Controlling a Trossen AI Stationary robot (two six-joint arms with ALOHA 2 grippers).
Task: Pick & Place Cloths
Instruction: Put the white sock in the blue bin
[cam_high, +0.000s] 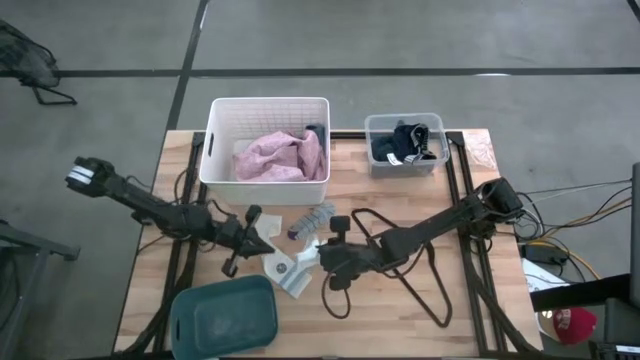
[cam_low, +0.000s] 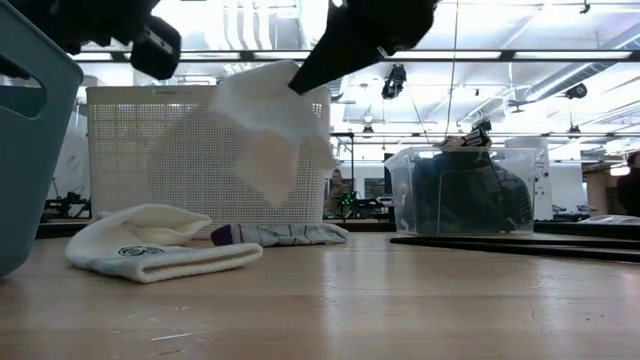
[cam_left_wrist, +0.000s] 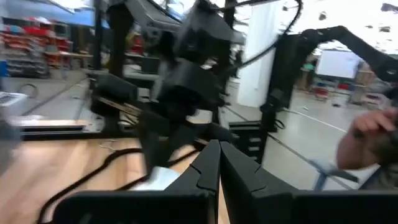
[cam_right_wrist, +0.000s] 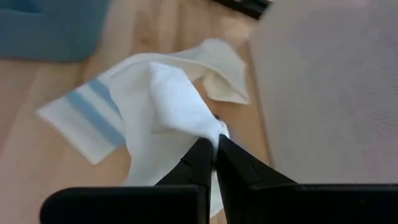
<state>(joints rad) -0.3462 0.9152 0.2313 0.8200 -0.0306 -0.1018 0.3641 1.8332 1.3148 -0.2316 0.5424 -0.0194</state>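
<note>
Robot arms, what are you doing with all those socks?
The right gripper has pinched a small white cloth and holds it above the wooden table. The left gripper moves close by, its fingers shut on nothing. A cream sock and a grey striped sock lie on the table. A pink garment is already in the white plastic basket, and dark navy clothes sit in the clear bin.

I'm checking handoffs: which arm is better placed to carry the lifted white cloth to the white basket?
Right. The right gripper is already shut on the white cloth, holding it off the table. The left gripper is shut and empty beside it; the white basket looks within reach.
</note>
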